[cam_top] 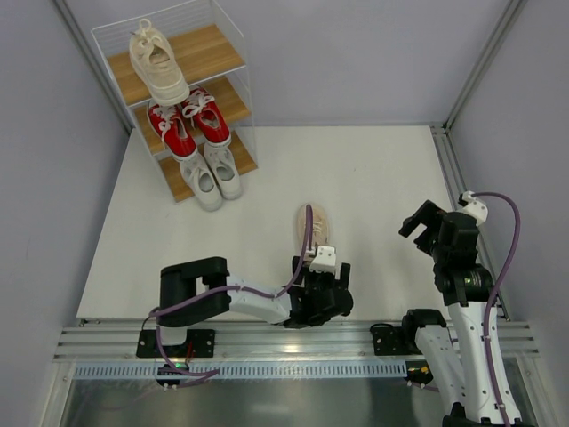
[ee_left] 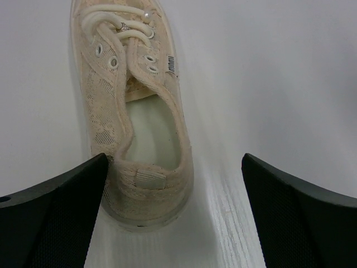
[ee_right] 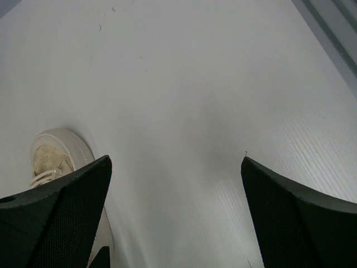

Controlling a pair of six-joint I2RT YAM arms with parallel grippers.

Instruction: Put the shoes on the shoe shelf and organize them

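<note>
**Loose cream shoe at left end effector, five shoes on shelf**

Left end effector (ee_left: pixel 174 187): fingers spread wide apart, gripping nothing. It sits low over the bench (cam_top: pixel 382 187). The loose cream-beige shoe (ee_left: pixel 134 111) lies flat on the bench straight ahead of it, heel toward the fingers and toe pointing away. The heel sits in the gap between the two fingers, close against the left finger (ee_left: pixel 67 206) and well apart from the right one. Cannot tell whether that left finger touches the heel.

Right end effector (ee_right: pixel 175 167): fingers also wide apart, nothing between them but bare bench. The same cream-beige shoe shows at its lower left, beside its left finger.

Shoe shelf (cam_top: pixel 222 55): far ahead and to the left of the left end effector. One cream-beige shoe (cam_top: pixel 158 62) rests on the top tier, heel toward the arms. The red pair (cam_top: pixel 188 124) is side by side on the middle tier, and the white pair (cam_top: pixel 212 173) on the bottom tier.
</note>
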